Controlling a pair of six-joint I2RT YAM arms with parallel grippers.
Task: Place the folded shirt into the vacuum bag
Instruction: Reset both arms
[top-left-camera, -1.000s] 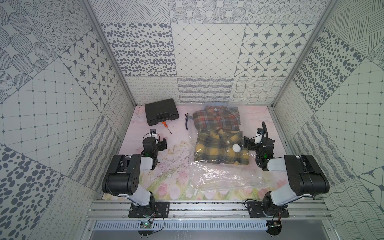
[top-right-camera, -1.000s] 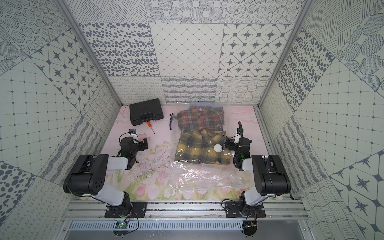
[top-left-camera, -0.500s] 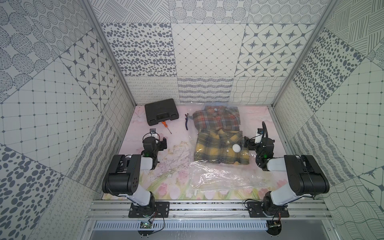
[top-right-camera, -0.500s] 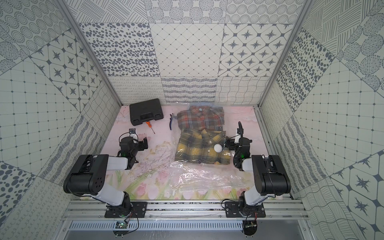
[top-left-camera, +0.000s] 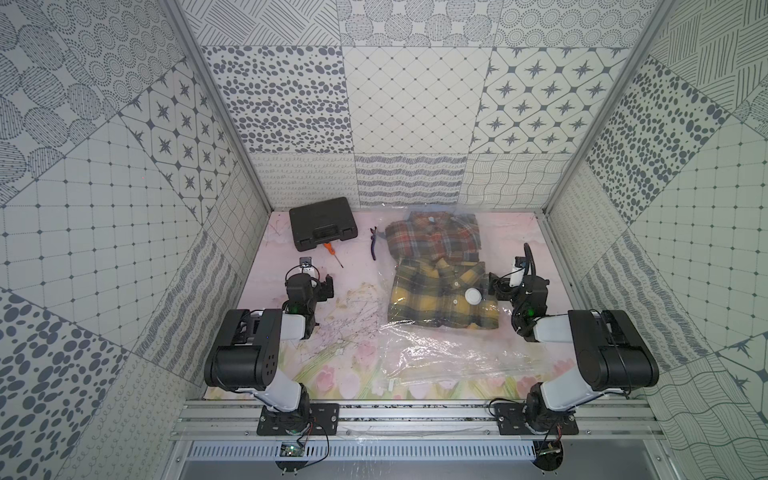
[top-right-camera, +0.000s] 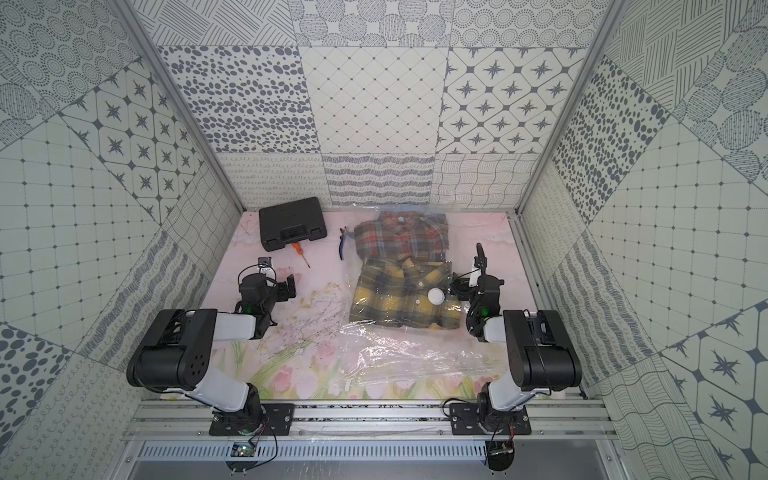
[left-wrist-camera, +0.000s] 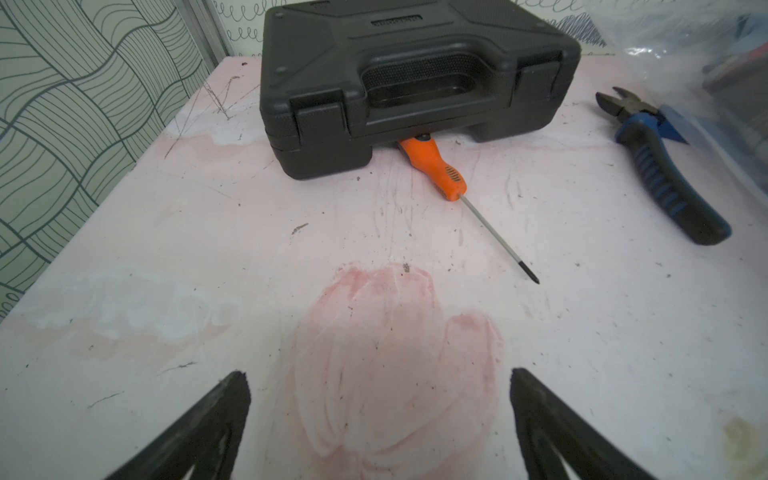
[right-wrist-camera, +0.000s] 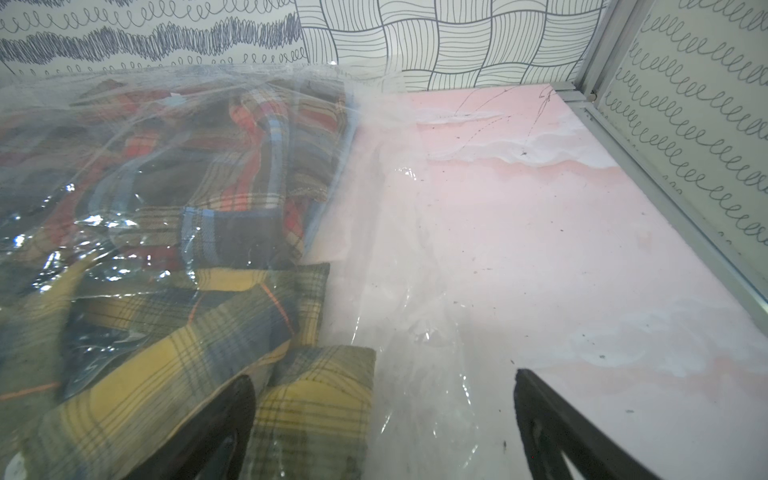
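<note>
Both top views: clear crinkly vacuum bag (top-left-camera: 440, 353), centre-right, holds yellow plaid folded shirt (top-left-camera: 432, 309) and red plaid shirt (top-left-camera: 432, 239) — black plastic tool case (top-left-camera: 322, 222), orange-handled screwdriver (top-left-camera: 332, 253), blue-handled pliers (top-left-camera: 374, 248) upper left. Both empty, left gripper (left-wrist-camera: 378, 374) and right gripper (right-wrist-camera: 382, 378) gape wide.

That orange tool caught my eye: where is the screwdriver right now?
In both top views the screwdriver lies at the back left, handle end against the black case, pliers to its right.
</note>
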